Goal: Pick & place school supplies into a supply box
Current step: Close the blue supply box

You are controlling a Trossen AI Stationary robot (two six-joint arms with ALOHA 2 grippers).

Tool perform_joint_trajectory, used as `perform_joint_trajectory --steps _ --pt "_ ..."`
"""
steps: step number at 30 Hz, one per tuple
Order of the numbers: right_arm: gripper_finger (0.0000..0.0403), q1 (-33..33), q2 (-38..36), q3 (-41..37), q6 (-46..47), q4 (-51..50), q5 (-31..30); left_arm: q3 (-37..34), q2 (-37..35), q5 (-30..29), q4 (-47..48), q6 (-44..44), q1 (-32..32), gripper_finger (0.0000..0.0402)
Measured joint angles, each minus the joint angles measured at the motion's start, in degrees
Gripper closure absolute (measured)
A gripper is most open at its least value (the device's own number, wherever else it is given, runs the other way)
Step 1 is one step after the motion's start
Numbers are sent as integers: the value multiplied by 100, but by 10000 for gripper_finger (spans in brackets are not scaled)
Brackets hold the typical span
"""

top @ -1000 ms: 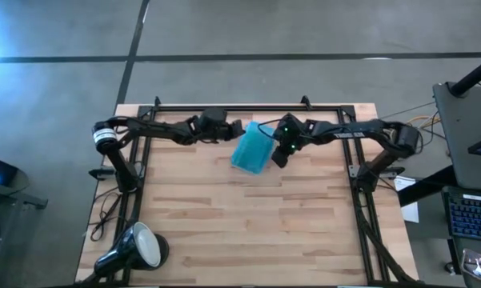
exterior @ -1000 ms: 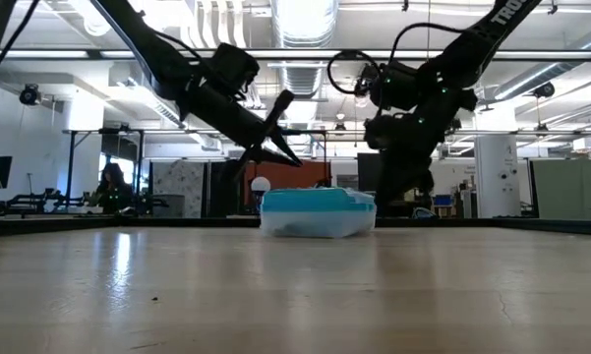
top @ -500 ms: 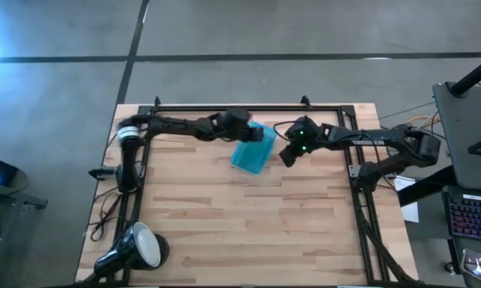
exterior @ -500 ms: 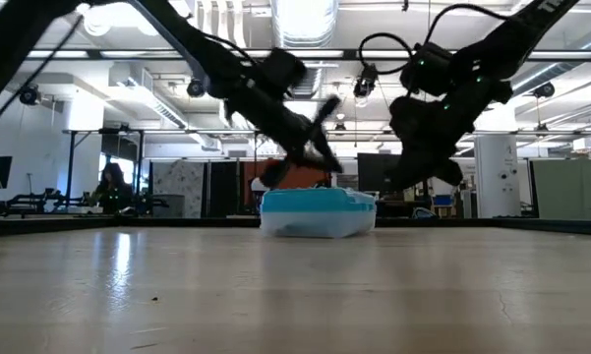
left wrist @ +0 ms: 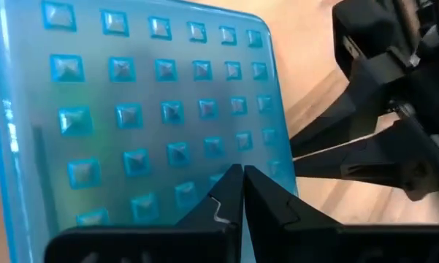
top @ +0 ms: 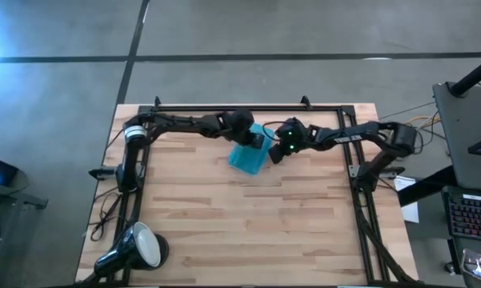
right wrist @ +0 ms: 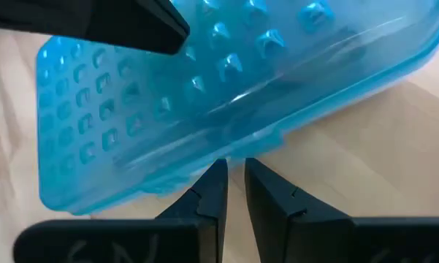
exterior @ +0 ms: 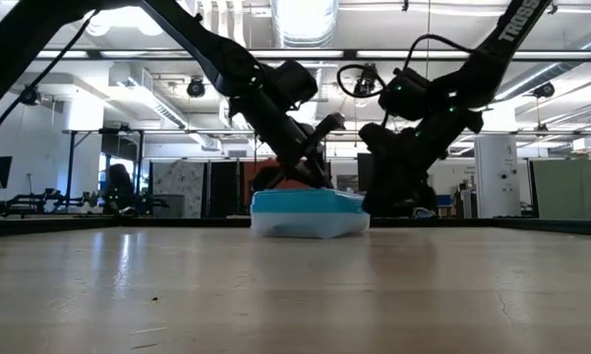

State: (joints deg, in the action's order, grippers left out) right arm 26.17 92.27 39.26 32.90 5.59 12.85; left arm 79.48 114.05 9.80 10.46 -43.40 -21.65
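The supply box (top: 249,150) lies closed on the wooden table at the far middle, turquoise studded lid up; it also shows in the low view (exterior: 308,212). Dim slim shapes show through its wall (right wrist: 292,80); I cannot tell which supplies they are. My left gripper (left wrist: 242,174) is shut, its tips on the lid. My right gripper (right wrist: 235,169) is shut, its tips at the box's long right side. My left gripper presses its shut fingertips (exterior: 322,181) on the lid's top (left wrist: 204,146), near the box's far right part. It comes slanting down from the table's left. The box lies flat on the table. My right gripper has its shut fingertips (right wrist: 218,175) against the box's long right side at the seam between the halves (right wrist: 237,150). It comes slanting down from the table's right. Whether it only touches or pushes, I cannot tell.
A black-and-white desk lamp (top: 136,248) lies at the table's near left corner. A black frame (top: 248,106) runs along the far edge and down both sides. Bare wood (top: 256,224) fills the near half.
My left gripper has gone toward the table's right and down onto the box lid. My right gripper drew back toward the right edge, then came back to the box's right side. The box has slid a little toward the table's left.
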Motion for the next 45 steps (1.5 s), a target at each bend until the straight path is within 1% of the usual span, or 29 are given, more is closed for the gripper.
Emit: perform_joint_trajectory --steps 3,6,10,13,17,19,22,23,24,25,27,28,31,34,36,38,40,42,45 --pt "360 9 305 106 33 269 4 -13 -97 -43 150 110 -16 401" --pt "360 11 583 303 14 365 10 -16 -200 -133 309 233 -20 401" --pt "360 9 824 487 -26 364 -58 -17 -263 -74 284 247 -5 401" --pt "360 33 669 525 -31 180 -92 -20 -361 -47 359 334 -10 401" --pt "360 40 90 532 -319 -466 -131 -22 -709 -207 391 624 2 401" --pt "360 31 -236 523 -460 -890 -236 -17 -937 -542 590 962 -22 401" --pt "360 32 -723 490 -481 -1286 -607 -11 -1174 -1738 1156 1638 -85 401" --pt "360 40 -838 470 -445 -1337 -651 -12 -1187 -2035 1301 1849 -141 401" --pt "360 45 -919 449 -394 -1383 -675 -36 -1186 -2116 1342 2001 -224 401" --pt "360 46 -972 433 -327 -1421 -682 -93 -1151 -2041 1353 2082 -312 401" --pt "360 40 -1016 427 -110 -1401 -730 -252 -1090 -1586 1362 2089 -493 401" --pt "360 40 -989 427 50 -1373 -770 -360 -1047 -1464 1375 2064 -546 401" --pt "360 55 -681 425 403 -1149 -832 -742 -1009 -1459 1415 1927 -573 401" --pt "360 50 -209 503 611 -970 -806 -1105 -1009 -1597 1399 1749 -543 401" --pt "360 42 139 596 702 -898 -783 -1301 -1009 -1590 1356 1627 -488 401" --pt "360 36 440 703 704 -720 -761 -1445 -1009 -1511 1301 1459 -384 401" --pt "360 30 652 890 728 -511 -600 -1524 -1009 -1355 1203 1233 -211 401" --pt "360 -49 805 1068 729 -568 -532 -1546 -1022 -1287 1173 1102 0 401" --pt "360 -260 898 1248 726 -718 -582 -1511 -1038 -1369 1389 1037 425 401"
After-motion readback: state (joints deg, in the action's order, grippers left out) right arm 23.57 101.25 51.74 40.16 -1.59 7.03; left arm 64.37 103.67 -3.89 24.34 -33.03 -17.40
